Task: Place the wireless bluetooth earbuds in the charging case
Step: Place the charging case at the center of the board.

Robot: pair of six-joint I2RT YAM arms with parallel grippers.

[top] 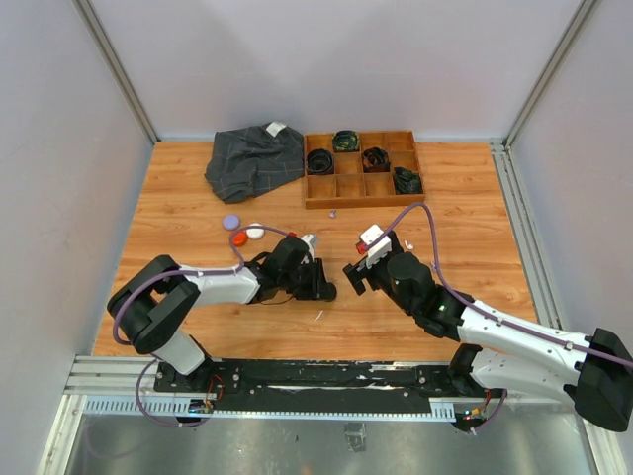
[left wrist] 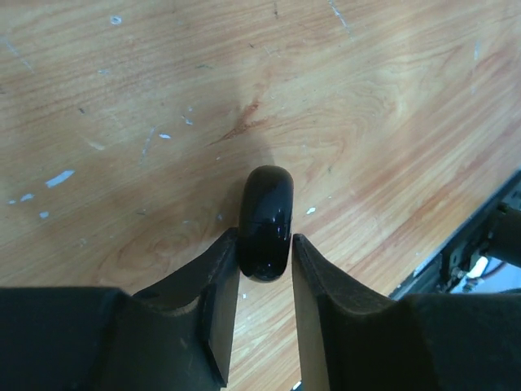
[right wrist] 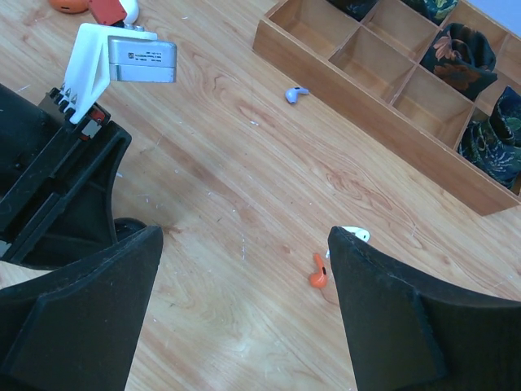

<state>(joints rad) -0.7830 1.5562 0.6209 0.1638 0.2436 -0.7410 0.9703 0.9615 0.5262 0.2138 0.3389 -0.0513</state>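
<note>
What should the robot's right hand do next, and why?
Probably shift the open right gripper sideways and down over the orange earbud, then close. It lies loose on the table beside one finger, not between them, and the left gripper is busy pinching a black glossy piece.

White earbud (right wrist: 356,234) — half behind right hand (right wrist: 244,244)

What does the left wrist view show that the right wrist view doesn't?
Only left wrist: a clear view of the glossy black rounded piece pinched in the left end effector. Only right wrist: the open right end effector, orange earbud, purple earbud, a partly hidden white earbud, and the wooden divider tray. Both: the scratched wood tabletop.
</note>
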